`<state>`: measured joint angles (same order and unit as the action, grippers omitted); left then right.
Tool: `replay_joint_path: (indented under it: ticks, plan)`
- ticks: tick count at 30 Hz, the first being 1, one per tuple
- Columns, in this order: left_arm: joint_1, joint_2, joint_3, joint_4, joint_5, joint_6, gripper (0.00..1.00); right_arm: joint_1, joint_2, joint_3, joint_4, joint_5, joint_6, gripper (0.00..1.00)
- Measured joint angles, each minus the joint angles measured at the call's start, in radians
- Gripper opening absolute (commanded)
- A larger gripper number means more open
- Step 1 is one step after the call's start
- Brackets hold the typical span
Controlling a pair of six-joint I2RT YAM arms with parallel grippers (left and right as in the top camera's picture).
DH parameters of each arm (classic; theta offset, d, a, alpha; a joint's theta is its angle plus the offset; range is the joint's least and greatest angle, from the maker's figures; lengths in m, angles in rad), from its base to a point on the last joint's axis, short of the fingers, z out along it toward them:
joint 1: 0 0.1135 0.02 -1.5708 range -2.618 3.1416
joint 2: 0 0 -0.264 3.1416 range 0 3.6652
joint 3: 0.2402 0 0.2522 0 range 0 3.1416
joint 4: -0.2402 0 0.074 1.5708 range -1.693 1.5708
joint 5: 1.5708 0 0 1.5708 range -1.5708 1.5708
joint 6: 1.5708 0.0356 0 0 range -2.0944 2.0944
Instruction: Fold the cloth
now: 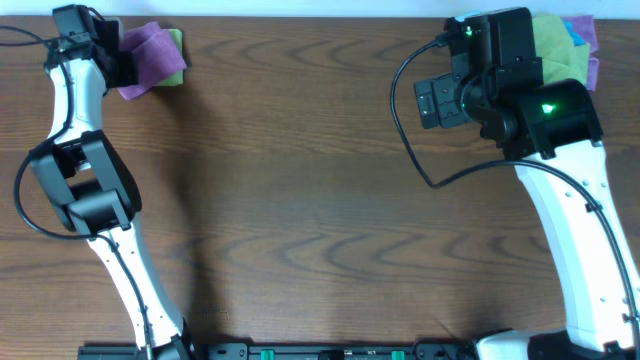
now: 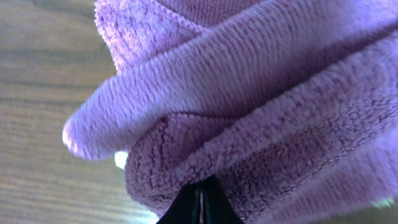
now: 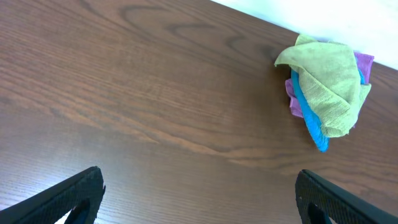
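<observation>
At the table's [image 1: 320, 200] near edge, both arms rise from their bases, left arm [image 1: 95, 190] on the left side, right arm [image 1: 575, 210] on the right. Between them the brown wood of the table's middle runs on to the far edge.

Up to the table's far left corner, and here's the action: the left gripper [image 2: 200, 204] is clamped tight, dark fingertips pressed together with a fold of the cloth [image 2: 249, 93] pinched between them. The lilac cloth is bunched in thick soft rolls and fills nearly all of the left wrist view. From overhead it sits in a heap at that far left corner, just beside the gripper, with a green cloth [image 1: 178, 52] peeking out from under its right side. Whether the lilac heap is lifted off the table I cannot tell.

Over to the table's far right: the right gripper [image 3: 205, 199] is spread wide, its black fingers [image 3: 74, 196] at either side of the wrist view, with only wood between them. Beyond it, at the table's far edge by the white wall, lies a pile [image 3: 326, 93], well apart from those fingers: a yellow-green cloth [image 3: 329, 81] draped on top, a blue cloth [image 3: 308, 121] showing along its left edge, and purple cloth [image 3: 364, 62] poking out behind.
</observation>
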<state>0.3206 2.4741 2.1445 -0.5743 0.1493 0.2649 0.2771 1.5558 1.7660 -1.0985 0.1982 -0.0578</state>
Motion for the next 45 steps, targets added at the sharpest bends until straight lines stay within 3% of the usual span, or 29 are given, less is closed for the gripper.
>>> replay_joint_path:
  ticks: [14,45]
  plan:
    - [0.0,0.006,0.0,0.213,-0.051,-0.003,0.05,0.0,0.0,0.0,-0.001,0.0,0.022,0.99]
    - [-0.013,0.056,0.0,0.495,-0.072,-0.009,0.08,0.0,0.0,0.0,-0.045,-0.001,0.025,0.99]
